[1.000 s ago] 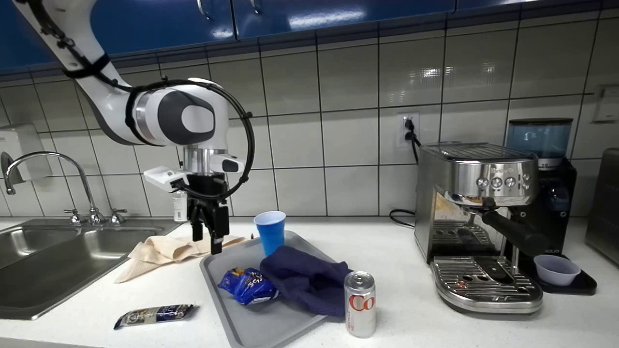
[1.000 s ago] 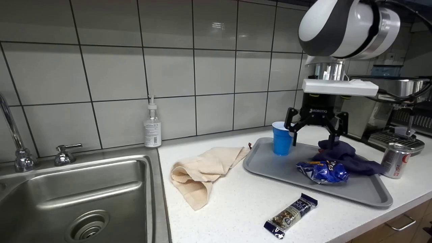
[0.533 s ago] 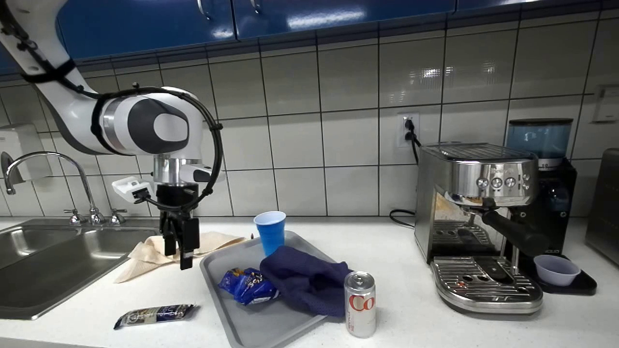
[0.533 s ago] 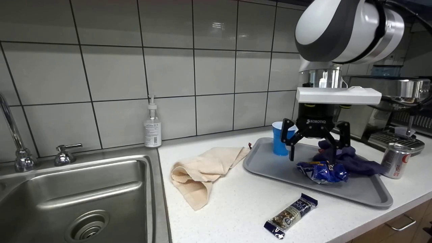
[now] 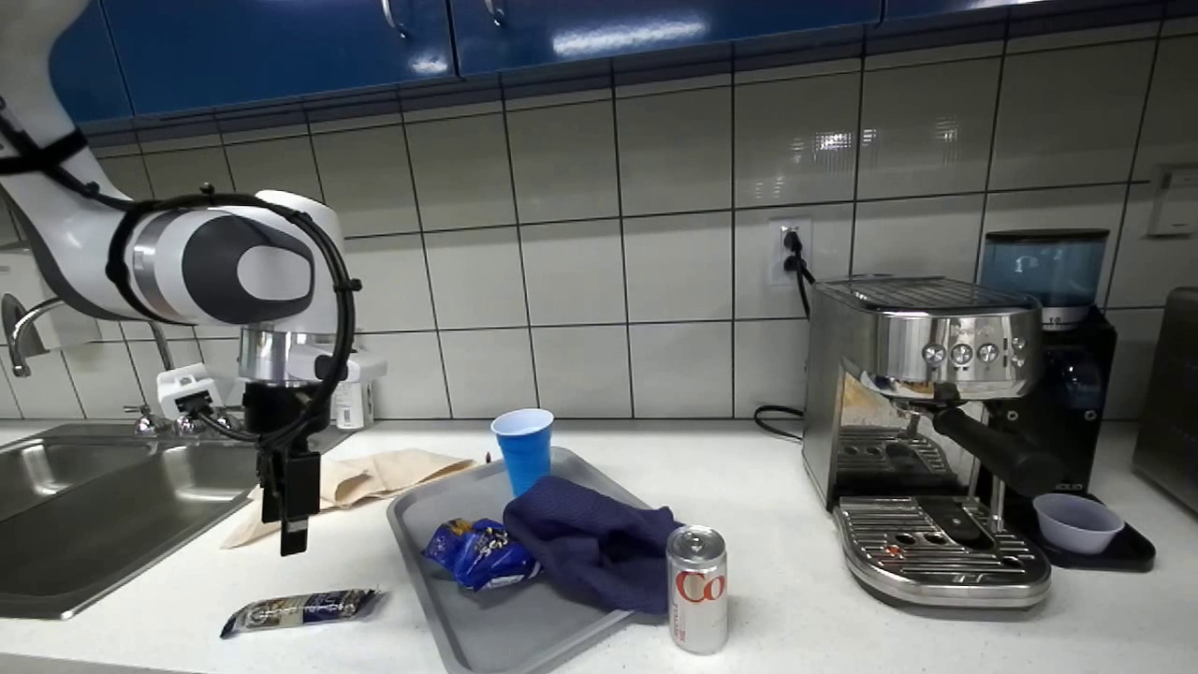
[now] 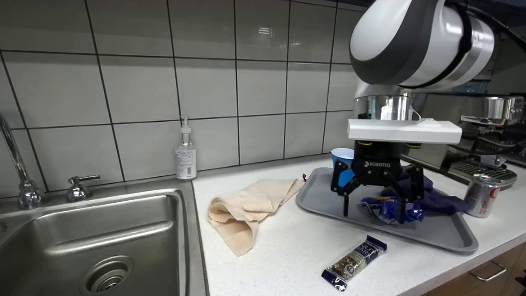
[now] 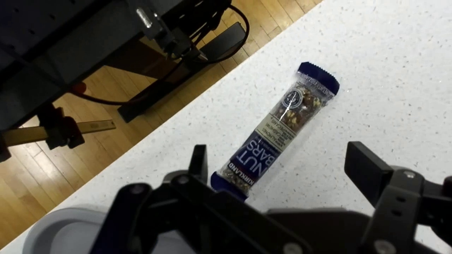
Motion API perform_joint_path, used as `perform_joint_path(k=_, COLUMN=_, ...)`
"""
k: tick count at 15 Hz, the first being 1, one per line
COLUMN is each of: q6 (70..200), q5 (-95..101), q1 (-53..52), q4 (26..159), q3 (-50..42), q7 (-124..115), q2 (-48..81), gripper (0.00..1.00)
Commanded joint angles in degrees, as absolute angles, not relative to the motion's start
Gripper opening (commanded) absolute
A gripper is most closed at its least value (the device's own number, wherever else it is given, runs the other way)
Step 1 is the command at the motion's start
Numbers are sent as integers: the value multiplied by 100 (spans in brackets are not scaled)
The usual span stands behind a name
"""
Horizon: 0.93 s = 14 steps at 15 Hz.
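Note:
My gripper points down, open and empty, above the counter; it shows in both exterior views (image 5: 283, 526) (image 6: 373, 216) and the wrist view (image 7: 279, 160). A wrapped nut bar (image 7: 275, 130) lies flat on the counter below it, running diagonally, with one end between the fingers in the wrist view and partly hidden by the gripper. The bar also shows in both exterior views (image 5: 301, 610) (image 6: 355, 263). Beside it is a grey tray (image 5: 524, 632) holding a blue cup (image 5: 522, 454), a crumpled blue snack bag (image 5: 482, 554) and part of a dark purple cloth (image 5: 590, 543).
A silver soda can (image 5: 697, 590) stands by the tray. A beige cloth (image 6: 250, 205) lies between tray and sink (image 6: 185, 230). A soap bottle (image 6: 185, 158) stands by the wall. A coffee machine (image 5: 936, 346) stands farther along. The counter's front edge shows near the bar.
My gripper has moved down and away from over the tray, leftward in the first exterior view, toward the nut bar. It stays open. The objects have not moved.

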<state>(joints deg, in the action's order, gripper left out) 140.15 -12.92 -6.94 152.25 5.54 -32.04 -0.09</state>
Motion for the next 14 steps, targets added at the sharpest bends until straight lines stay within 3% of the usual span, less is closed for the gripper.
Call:
perform_joint_path(k=1, q6=14361, q5=-1474, q1=-750, q4=15334, q3=654, q7=-3637, q2=24, gripper=100)
perform_joint_path(k=14, q6=15372, q5=-1211, q1=-868, q4=15273, q3=555, q7=-4709, q2=827, gripper=100)
